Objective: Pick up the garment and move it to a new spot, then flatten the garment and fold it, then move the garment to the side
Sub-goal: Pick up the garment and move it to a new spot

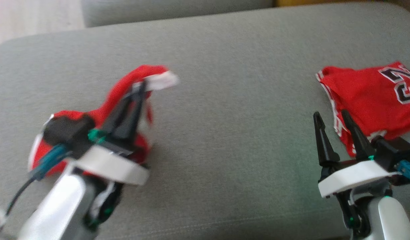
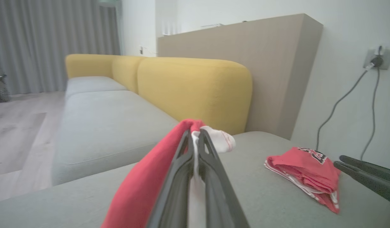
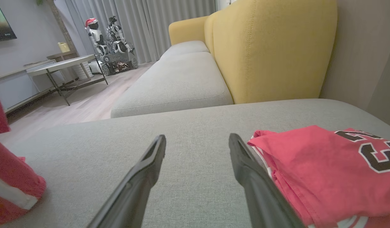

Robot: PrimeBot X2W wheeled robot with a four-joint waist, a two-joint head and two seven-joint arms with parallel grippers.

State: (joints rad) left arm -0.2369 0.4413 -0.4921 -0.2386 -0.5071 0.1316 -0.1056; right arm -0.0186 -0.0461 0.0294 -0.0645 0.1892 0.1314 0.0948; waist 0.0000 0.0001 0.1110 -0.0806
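This is a living room, furnished like a home. A long sofa (image 3: pixel 182 79) has grey seat cushions and yellow backrests (image 3: pixel 271 47). Grey floor-length curtains (image 3: pixel 144 25) hang at the far end, above a pale wood floor (image 3: pixel 87 104). A table (image 3: pixel 58 61) on thin metal legs stands near a low cabinet (image 3: pixel 20 85), and a screen (image 3: pixel 0 25) hangs on the wall above. A wall socket (image 2: pixel 377 58) has cables (image 2: pixel 337 101) plugged in. Robots (image 3: pixel 109 41), one in a Santa hat, stand by the curtains.

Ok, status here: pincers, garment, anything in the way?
Left pincer shut on red garment. Right pincer open, holding nothing. Folded numbered jersey lies at right, apart from the garment.
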